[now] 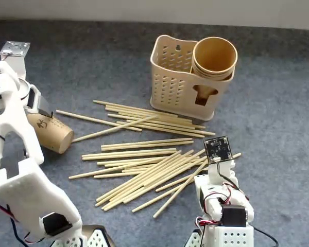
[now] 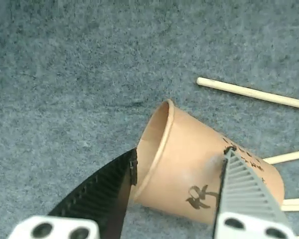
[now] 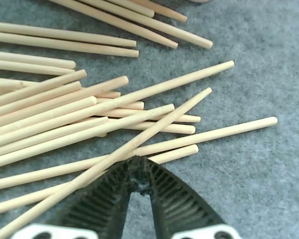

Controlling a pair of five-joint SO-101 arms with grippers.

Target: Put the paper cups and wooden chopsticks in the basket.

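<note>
From where I stand the cup step looks to be in hand. The left gripper (image 2: 182,158) sits at the far left with its jaws spread wide on either side of the one paper cup (image 1: 52,135) left out on the table (image 1: 278,118). That cup lies on its side, mouth pointing left. Both tips are at its wall, but I see no dent, so I would not call it gripped yet. Next, I'd say, the jaws must close gently enough not to crush the paper. Then the cup has to be lifted, turned upright and carried right and far to the basket (image 1: 170,85). It should nest in the stack of cups (image 1: 215,55) already standing in the basket's right half. I make that stack two or three rims, too tightly nested for me to be sure. So that is one basket, one loose cup and that small stack. The chopsticks (image 1: 144,164) lie scattered across the middle of the table, near to the basket. I guess close to thirty, but they overlap too much for a true count, and none shows in the basket. The right gripper (image 3: 137,172) sits near and right, at the ends of the closest sticks. Its tips are together with nothing clearly held.
</note>
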